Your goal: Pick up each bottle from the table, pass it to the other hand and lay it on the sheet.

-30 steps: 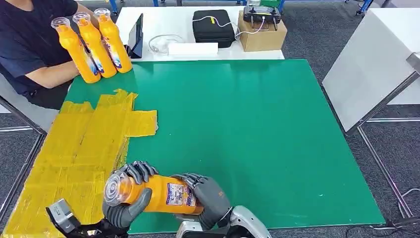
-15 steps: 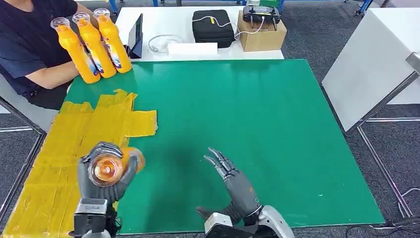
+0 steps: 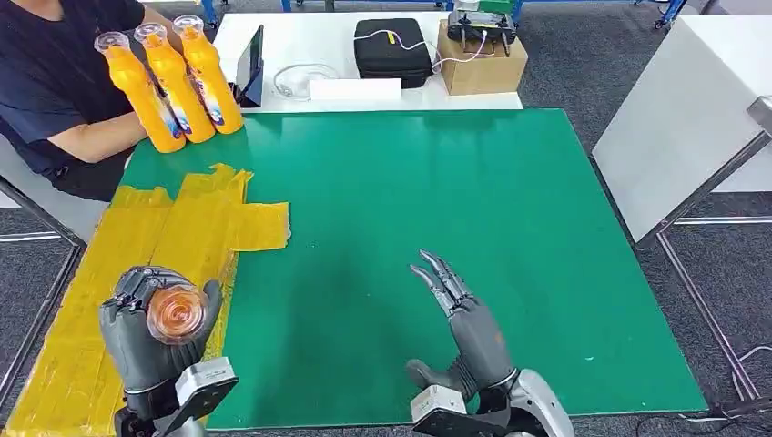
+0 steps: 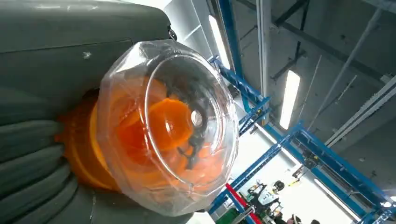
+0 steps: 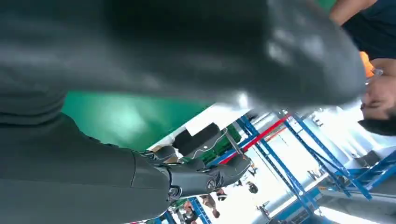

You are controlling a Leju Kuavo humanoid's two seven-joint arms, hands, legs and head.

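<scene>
Four orange bottles: three standing together at eleven o'clock, one held at seven o'clock. One yellow sheet, one black case, one cardboard box.

Glossy clear plastic cap; matt green table; wrinkled yellow sheet.

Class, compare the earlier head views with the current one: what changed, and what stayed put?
The right hand let go of the bottle and drew away, fingers spread. The left hand carried it over the yellow sheet. The three bottles by the person stayed put.
</scene>
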